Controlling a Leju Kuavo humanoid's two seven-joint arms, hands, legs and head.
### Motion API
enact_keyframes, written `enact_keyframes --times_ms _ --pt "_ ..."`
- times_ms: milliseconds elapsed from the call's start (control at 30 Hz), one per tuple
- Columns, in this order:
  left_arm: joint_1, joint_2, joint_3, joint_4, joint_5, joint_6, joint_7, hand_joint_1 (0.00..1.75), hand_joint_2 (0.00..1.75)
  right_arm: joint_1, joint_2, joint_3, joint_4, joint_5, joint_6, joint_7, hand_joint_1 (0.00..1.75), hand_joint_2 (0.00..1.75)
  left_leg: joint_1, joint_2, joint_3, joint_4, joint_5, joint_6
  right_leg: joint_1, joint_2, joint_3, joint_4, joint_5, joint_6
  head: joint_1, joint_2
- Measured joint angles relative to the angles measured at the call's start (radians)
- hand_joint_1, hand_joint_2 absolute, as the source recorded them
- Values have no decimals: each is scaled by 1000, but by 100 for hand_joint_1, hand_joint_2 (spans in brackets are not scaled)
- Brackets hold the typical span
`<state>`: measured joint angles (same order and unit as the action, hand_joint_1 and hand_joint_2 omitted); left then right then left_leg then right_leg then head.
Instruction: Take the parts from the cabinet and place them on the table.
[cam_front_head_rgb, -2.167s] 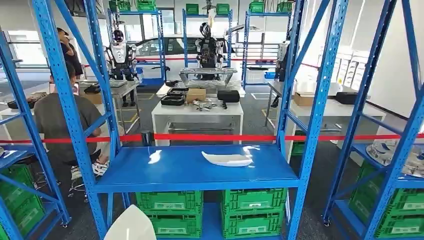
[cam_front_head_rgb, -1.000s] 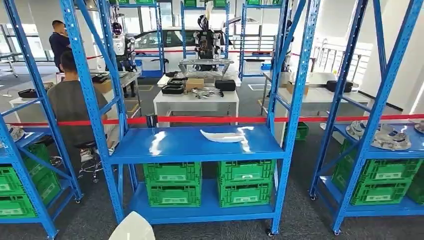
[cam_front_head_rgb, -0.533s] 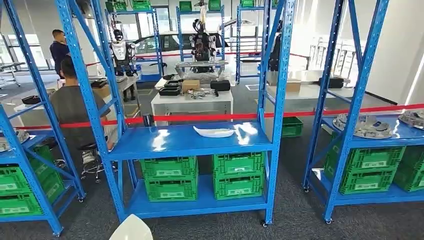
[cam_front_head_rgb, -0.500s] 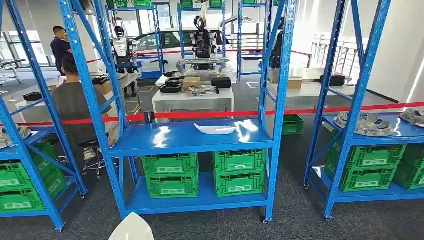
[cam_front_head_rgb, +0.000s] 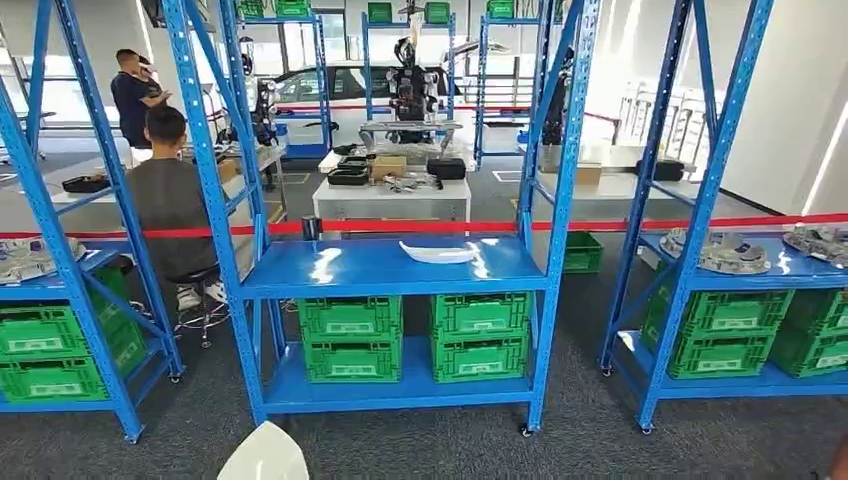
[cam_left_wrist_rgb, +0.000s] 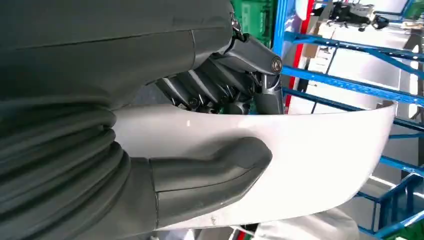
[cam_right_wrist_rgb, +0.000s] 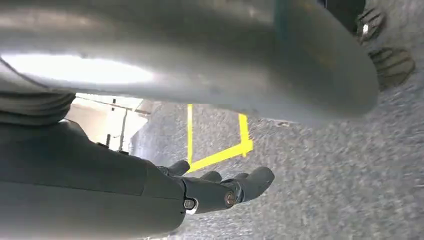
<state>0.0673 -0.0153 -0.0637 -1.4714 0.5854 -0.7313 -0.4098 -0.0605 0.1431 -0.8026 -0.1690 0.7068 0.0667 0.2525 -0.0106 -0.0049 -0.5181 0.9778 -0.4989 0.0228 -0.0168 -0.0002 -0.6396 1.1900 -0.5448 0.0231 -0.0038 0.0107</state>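
Note:
My left hand (cam_left_wrist_rgb: 190, 175) grips a white curved shell part (cam_left_wrist_rgb: 315, 160), with the thumb lying across its face and the dark fingers behind it. The tip of that part (cam_front_head_rgb: 264, 456) pokes up at the bottom edge of the head view. A second white part (cam_front_head_rgb: 440, 252) lies on the middle shelf of the blue cabinet rack (cam_front_head_rgb: 390, 270) some way ahead. My right hand (cam_right_wrist_rgb: 220, 192) hangs over the grey carpet with its fingers stretched out and nothing in it.
Green crates (cam_front_head_rgb: 415, 335) fill the rack's lower shelves. Red barrier tape (cam_front_head_rgb: 420, 226) runs behind it. A person sits on a stool (cam_front_head_rgb: 170, 200) at the left. Beyond stands a white table (cam_front_head_rgb: 392, 200). Side racks hold metal parts (cam_front_head_rgb: 725, 250).
The whole picture has shifted: the camera has drawn back and swung, so the blue rack looks smaller and farther. The white part stays in my left hand.

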Motion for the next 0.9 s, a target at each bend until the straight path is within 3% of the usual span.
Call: enact_keyframes --times_ms 33,67,100,167,200,233,267,300,367,400,433,467,533,567,600,733,767,800,833,900 --pt "0 -1 1 0 8 7 9 175 175 1 0 1 0 6 9 0 0 0 2 -1 -16 14 2 -4 -1 16 76 -107 23 -1 0 0" --pt "-1 -2 2 0 9 12 12 175 175 0 -2 2 0 10 13 0 0 0 5 -4 -30 28 4 -8 -4 55 117 -179 8 -4 0 0" --pt "0 -2 6 -1 10 15 10 175 175 2 -2 3 0 14 21 0 0 0 -2 -8 -51 37 4 -15 6 56 114 -175 13 -9 0 0" --pt "5 -3 9 -1 8 20 -3 175 175 9 -3 7 0 26 33 -3 0 0 2 -21 -50 39 11 -26 7 33 110 -170 16 -19 0 0" --pt "13 -3 17 -3 4 21 -10 175 175 9 -4 9 0 33 36 -3 0 0 4 -29 -48 35 18 -35 9 24 109 -169 18 -27 -1 0" --pt "24 -3 25 -7 0 21 -19 175 175 8 -4 12 0 36 39 -3 0 0 3 -36 -59 38 19 -39 2 13 109 -179 27 -39 0 0" --pt "34 -3 34 -11 -1 21 -28 175 175 6 -4 15 0 41 42 -3 0 0 5 -24 -65 58 1 -43 2 3 109 -181 31 -46 -3 0" --pt "36 -3 39 -13 -3 21 -35 175 175 6 -6 18 0 43 42 -4 0 0 6 -14 -85 105 -35 -50 2 -4 105 -181 34 -51 -5 0" --pt "47 -3 48 -14 -7 22 -45 175 175 7 -8 24 0 47 44 -4 0 0 13 -8 -150 259 -117 -62 3 -28 98 -181 38 -54 -6 0" --pt "56 -3 52 -16 -11 22 -48 175 175 7 -11 26 0 48 44 -4 0 0 15 -6 -175 320 -140 -66 3 -38 93 -180 39 -54 -6 0" --pt "66 -3 53 -16 -12 22 -50 175 175 6 -14 27 0 50 45 -4 0 0 16 -4 -178 335 -135 -68 3 -49 90 -179 42 -53 -6 0" --pt "74 -5 54 -20 -21 22 -54 175 175 6 -17 28 0 58 51 -4 0 0 18 0 -155 303 -110 -68 3 -59 88 -179 43 -51 -7 0" --pt "91 -8 55 -37 -35 22 -62 175 175 6 -18 36 0 70 56 -4 0 0 19 19 -61 147 -38 -64 3 -80 88 -178 45 -48 -7 0" --pt "97 -9 55 -45 -37 22 -65 175 175 5 -18 39 0 74 56 -4 0 0 18 65 -6 56 -14 -60 5 -89 90 -176 46 -44 -7 0" --pt "97 -11 55 -51 -39 22 -68 175 175 6 -19 42 0 74 56 -5 0 0 7 84 3 23 -27 -52 12 -98 88 -172 44 -36 -8 0" --pt "123 -12 70 -56 -39 17 -72 175 175 2 -19 49 0 72 56 -7 0 0 2 37 -15 18 -8 -19 6 -136 92 -179 52 -9 -5 0" --pt "123 -14 72 -56 -39 15 -72 175 175 2 -19 49 0 68 55 -7 0 0 8 30 -8 13 2 -12 -1 -91 88 -163 39 1 -5 0" --pt "118 -14 73 -56 -42 13 -72 175 175 4 -19 49 0 64 55 -7 0 0 9 16 -15 14 8 -3 -1 -39 69 -122 0 3 -3 0" --pt "116 -18 72 -53 -48 13 -70 175 175 5 -20 49 0 61 52 -7 0 0 8 6 -21 16 12 1 -1 -15 37 -47 -45 4 -1 0" --pt "114 -21 71 -47 -67 17 -67 175 175 8 -21 49 0 56 49 -7 0 0 5 -18 -33 21 17 4 2 -4 -32 104 -107 5 -1 0"
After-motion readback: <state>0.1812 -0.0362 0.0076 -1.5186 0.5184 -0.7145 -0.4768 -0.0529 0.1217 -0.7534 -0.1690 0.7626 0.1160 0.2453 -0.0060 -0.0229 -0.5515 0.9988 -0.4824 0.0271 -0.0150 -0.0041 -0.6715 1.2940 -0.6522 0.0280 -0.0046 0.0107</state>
